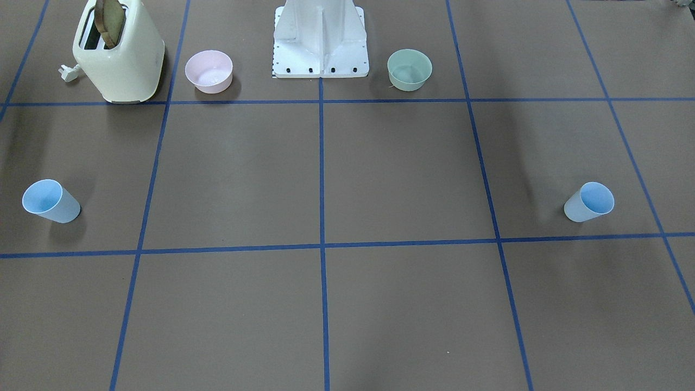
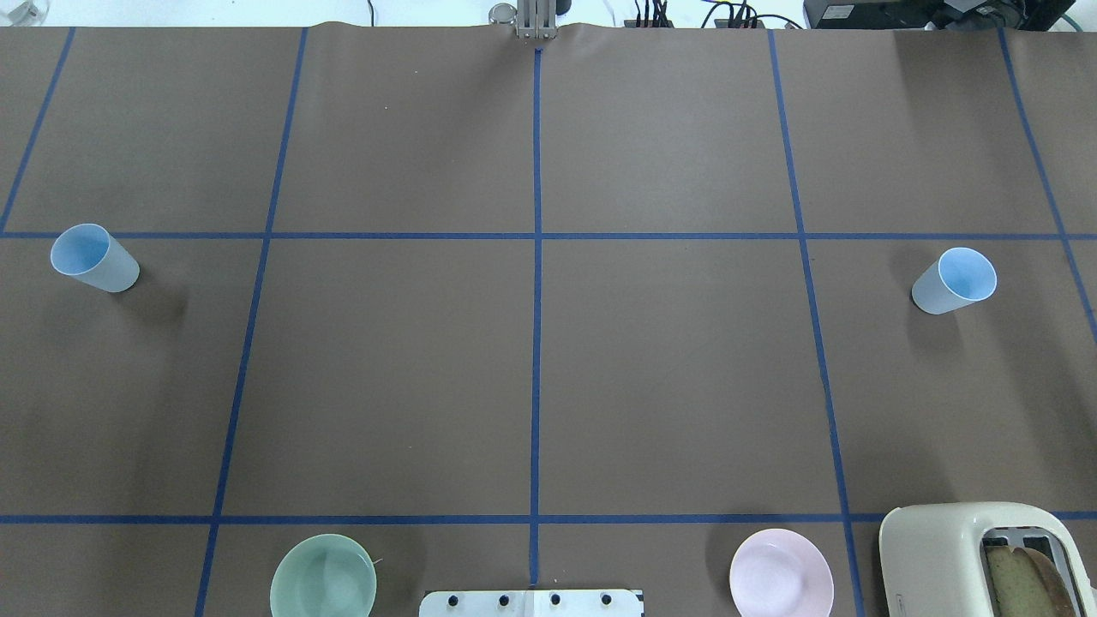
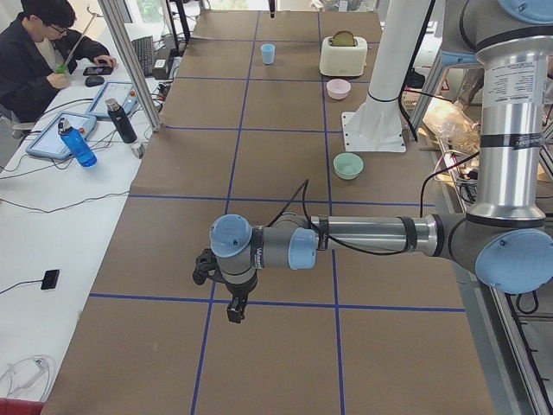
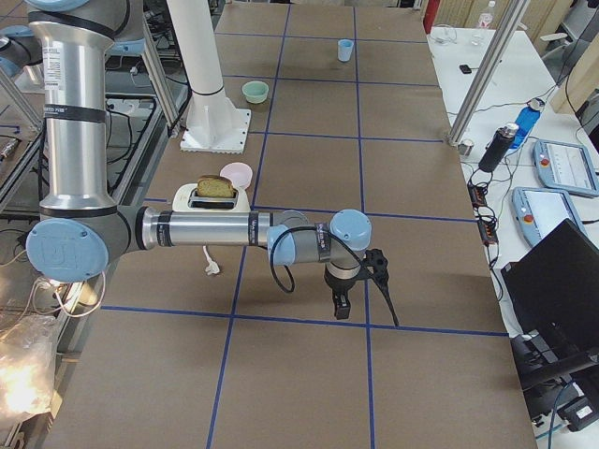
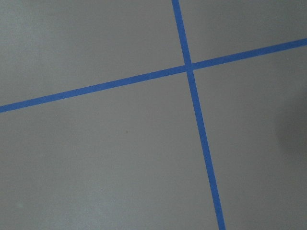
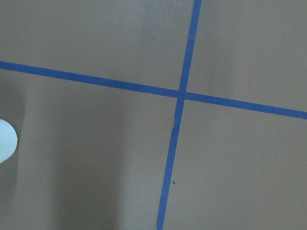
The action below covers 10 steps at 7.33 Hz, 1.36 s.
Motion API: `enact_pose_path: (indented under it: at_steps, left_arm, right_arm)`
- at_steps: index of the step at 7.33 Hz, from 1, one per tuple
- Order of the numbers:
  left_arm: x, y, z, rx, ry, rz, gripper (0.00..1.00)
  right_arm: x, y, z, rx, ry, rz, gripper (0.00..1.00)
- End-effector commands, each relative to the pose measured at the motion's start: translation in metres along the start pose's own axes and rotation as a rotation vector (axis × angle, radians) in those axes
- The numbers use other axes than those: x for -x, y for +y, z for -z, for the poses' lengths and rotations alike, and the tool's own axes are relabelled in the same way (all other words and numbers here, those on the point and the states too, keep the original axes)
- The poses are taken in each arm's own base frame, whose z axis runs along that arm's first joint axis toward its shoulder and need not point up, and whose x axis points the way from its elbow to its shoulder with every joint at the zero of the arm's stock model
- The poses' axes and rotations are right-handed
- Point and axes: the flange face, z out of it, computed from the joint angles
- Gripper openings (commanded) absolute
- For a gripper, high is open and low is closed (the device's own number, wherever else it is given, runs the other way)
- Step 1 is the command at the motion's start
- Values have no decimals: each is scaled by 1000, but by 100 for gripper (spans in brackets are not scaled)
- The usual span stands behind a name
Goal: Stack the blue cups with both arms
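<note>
Two tumblers stood upright, well apart: left blue cup near the left end of the table, right blue cup opp., prob. one per arm. Left gripper & right gripper hung over the table; whether fingers were apart or together, couldn't tell. Toaster, pink bowl & green bowl sat at robot's edge, so centre looked roomy.

Left cup: upright at the robot's left end, and I see open surface all round it.
Right cup: upright at the right end, well apart from the toaster.
Middle lane: between the two I see only brown surface and flat blue tape, a wide passage.
Base row: white pedestal between green bowl and pink bowl. The toaster, near the pink bowl, is the tallest obstacle.
Arms: left arm and right arm each stretch level above the surface.
</note>
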Motion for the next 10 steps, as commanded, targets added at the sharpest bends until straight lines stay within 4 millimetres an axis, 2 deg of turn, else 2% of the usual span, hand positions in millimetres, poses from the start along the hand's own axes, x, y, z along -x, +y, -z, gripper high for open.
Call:
enact_pose_path:
  at_steps: [1, 3, 5, 7, 9, 10]
  left_arm:
    - [-2, -1, 2, -3, -1, 1, 99]
    - [-4, -5, 6, -32, -17, -29, 99]
    - [-8, -11, 12, -78, -23, -66, 99]
    - [-16, -20, 23, -188, -44, -165, 99]
    - [-36, -57, 52, -337, -78, -288, 99]
    - [-39, -63, 57, -357, -62, -254, 99]
  right_arm:
    - [0, 0, 0, 0, 0, 0, 100]
    - [7, -4, 6, -12, -20, 11, 100]
    - [24, -21, 21, -120, -58, 111, 100]
    - [40, -39, 40, -194, -62, 74, 100]
    - [53, -45, 53, -285, -68, 172, 100]
    - [58, -50, 57, -321, -71, 198, 100]
